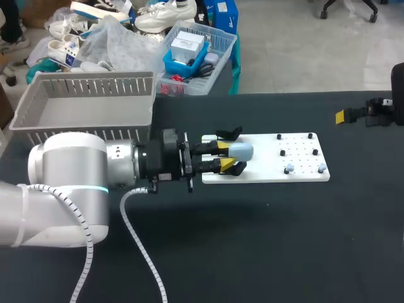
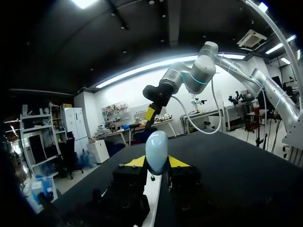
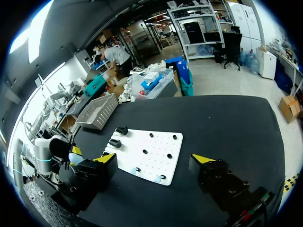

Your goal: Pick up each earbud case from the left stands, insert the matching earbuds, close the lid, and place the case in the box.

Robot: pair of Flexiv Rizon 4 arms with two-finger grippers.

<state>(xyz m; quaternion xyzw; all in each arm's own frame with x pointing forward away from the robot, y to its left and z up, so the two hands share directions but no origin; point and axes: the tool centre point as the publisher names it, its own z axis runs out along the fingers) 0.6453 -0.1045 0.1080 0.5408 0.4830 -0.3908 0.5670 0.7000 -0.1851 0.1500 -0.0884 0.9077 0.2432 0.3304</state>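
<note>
**Left gripper clamping the pale-blue earbud case at the stands**

Taking the table in the head view as a dial, the grey slatted basket [image 1: 88,77] is sitting at 10 o'clock, open-topped and serving as the box. The left arm [image 1: 69,183] is entering from 8 o'clock, and its left gripper [image 1: 223,155] is lying near the dial's centre. It is clenching the earbud case [image 1: 242,151], with both yellow tips pressing it from opposite sides. The left wrist view is agreeing: the egg-shaped case [image 2: 156,152] is standing up between the tips. The case is sitting over the left end of the white pegboard [image 1: 265,165], between two black stands [image 1: 228,133]. Whether it is clear of its own stand I cannot tell, and no open lid is showing.

At about 4 o'clock of the case, two pale-blue earbuds [image 1: 289,169] are resting on the pegboard's right half. The right gripper [image 3: 154,160] is hanging at the table's 2 o'clock edge, fingers spread wide and holding nothing.

The case is looking like a light, rigid shell with a smooth rounded surface, so it is probably inclined to squirt out of a hard pinch. A moderate hold low across the body seems best, leaving the lid free to swing. The earbuds are appearing tiny and easily flicked; they are likely calling for a gentle, centred grasp.
</note>
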